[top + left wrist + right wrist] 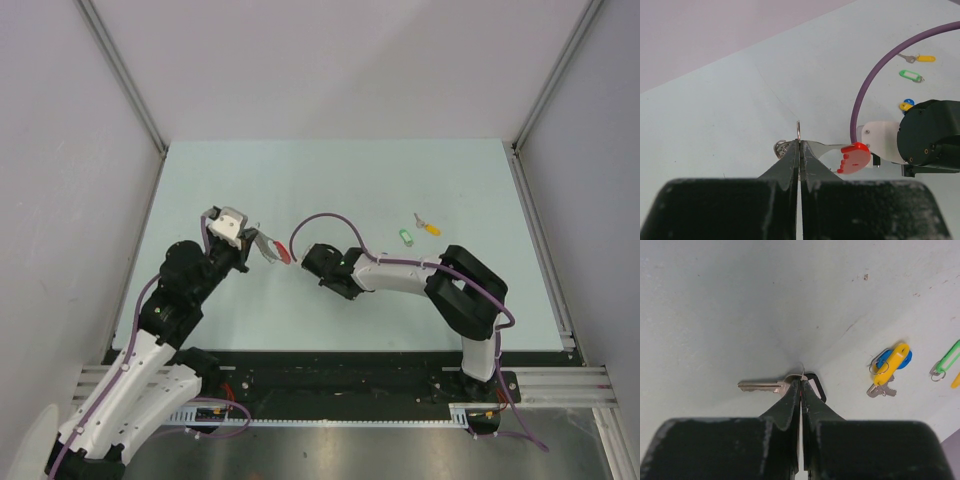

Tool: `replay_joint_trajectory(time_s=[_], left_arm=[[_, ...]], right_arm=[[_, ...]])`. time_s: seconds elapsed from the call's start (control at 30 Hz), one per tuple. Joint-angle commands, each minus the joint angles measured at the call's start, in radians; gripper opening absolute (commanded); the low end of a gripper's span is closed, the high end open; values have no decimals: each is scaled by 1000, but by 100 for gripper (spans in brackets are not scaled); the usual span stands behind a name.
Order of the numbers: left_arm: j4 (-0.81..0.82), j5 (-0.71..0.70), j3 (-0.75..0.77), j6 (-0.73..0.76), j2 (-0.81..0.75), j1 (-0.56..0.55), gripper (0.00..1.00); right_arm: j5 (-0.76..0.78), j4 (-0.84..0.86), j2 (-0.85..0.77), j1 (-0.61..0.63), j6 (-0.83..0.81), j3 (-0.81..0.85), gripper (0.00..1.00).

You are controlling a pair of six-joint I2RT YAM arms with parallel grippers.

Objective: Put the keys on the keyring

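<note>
My left gripper [257,240] is shut on the keyring [798,131]. It pinches the thin metal ring, with the beaded chain [781,147] bunched to the left and the red oval tag [856,156] sticking out right; the tag also shows from above [283,251]. My right gripper [301,258] is just right of the tag. In its wrist view the right gripper [801,381] is shut on the black-headed key [760,386], blade pointing left, black head [816,385] to the right. The blue-and-yellow key [892,362], green key [406,237] and yellow key [428,226] lie on the table.
The pale green table [330,180] is walled by white panels with metal rails at left, right and back. The right arm's purple cable [875,75] arcs between the grippers. The right wrist housing [930,132] sits close to the red tag.
</note>
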Motion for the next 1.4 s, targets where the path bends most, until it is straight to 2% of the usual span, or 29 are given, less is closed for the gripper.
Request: replay_joint_trajectory(time_s=[0.0, 0.3, 0.57, 0.73, 0.97, 1.17, 1.37], left_arm=[[53, 11, 7, 11, -5, 8, 0], [79, 110, 16, 40, 31, 8, 0], [95, 258, 71, 85, 109, 8, 0], [87, 385, 148, 112, 190, 8, 0], [107, 561, 235, 160, 294, 8, 0], [106, 705, 300, 207, 394, 8, 1], [99, 865, 321, 252, 462, 8, 1]], right_arm=[[18, -12, -22, 2, -4, 30, 0], [-66, 2, -200, -77, -20, 29, 0], [-180, 108, -406, -166, -82, -11, 0], [-328, 197, -544, -232, -114, -47, 0], [-692, 305, -662, -370, -106, -79, 0], [-859, 376, -708, -439, -109, -119, 0], [-966, 399, -714, -447, -142, -129, 0]])
